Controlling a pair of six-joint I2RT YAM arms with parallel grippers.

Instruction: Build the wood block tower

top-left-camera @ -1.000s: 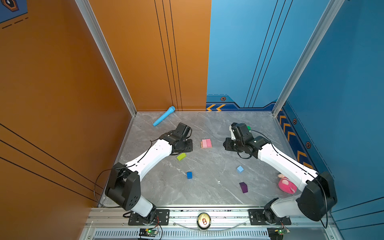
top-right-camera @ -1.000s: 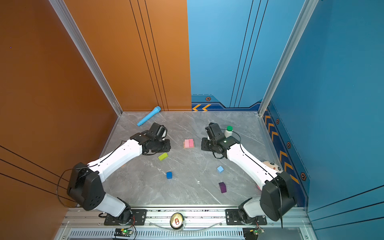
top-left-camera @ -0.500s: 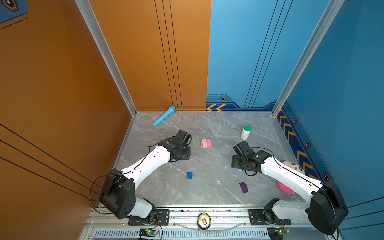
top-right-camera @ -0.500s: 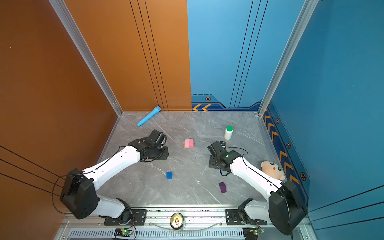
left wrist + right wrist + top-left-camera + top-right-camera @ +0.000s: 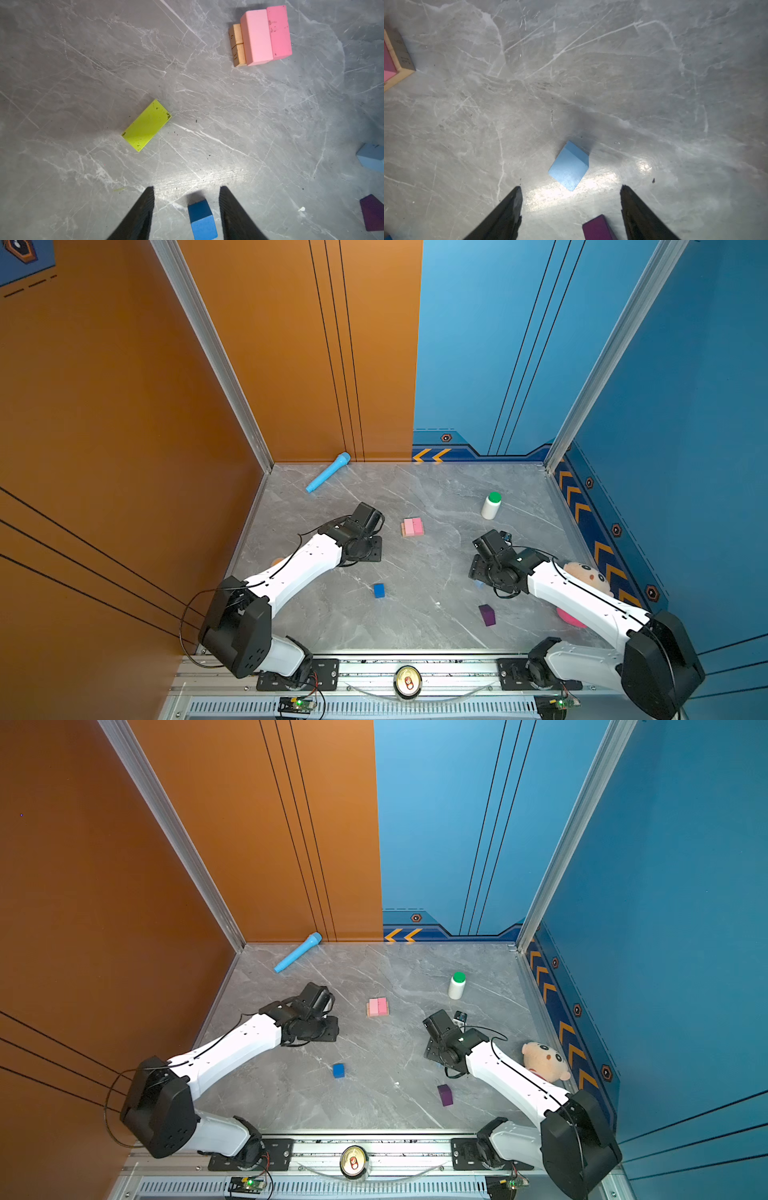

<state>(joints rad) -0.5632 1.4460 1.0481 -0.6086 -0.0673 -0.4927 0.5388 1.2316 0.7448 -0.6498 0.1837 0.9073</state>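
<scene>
**Left gripper** [image 5: 187, 188]: jaws apart, nothing between them. It hangs over the left half of the surface [image 5: 415, 489], above the lime-green bar [image 5: 146, 124], which lies flat and askew to the jaw line.

**Dark-blue cube** [image 5: 378, 590]: loose, towards the front edge, left of centre.

**Tower** [image 5: 412, 526]: begun only, mid-surface. Two pink bars [image 5: 266, 34] lie side by side on two tan bars [image 5: 236, 44].

**Light-blue cube** [image 5: 569, 166]: loose towards the right edge, corner-on to the right gripper [image 5: 570, 187], whose jaws stand wide apart and empty above it.

**Dark-purple peaked block** [image 5: 487, 615]: near the front edge, right of centre.

**Assessment:** both arms appear poised to pick. Recommend turning each wrist until the jaws face flat sides, with the bar taken across its short width. Descend straight before closing. A corner grip would likely twist the cube.
</scene>
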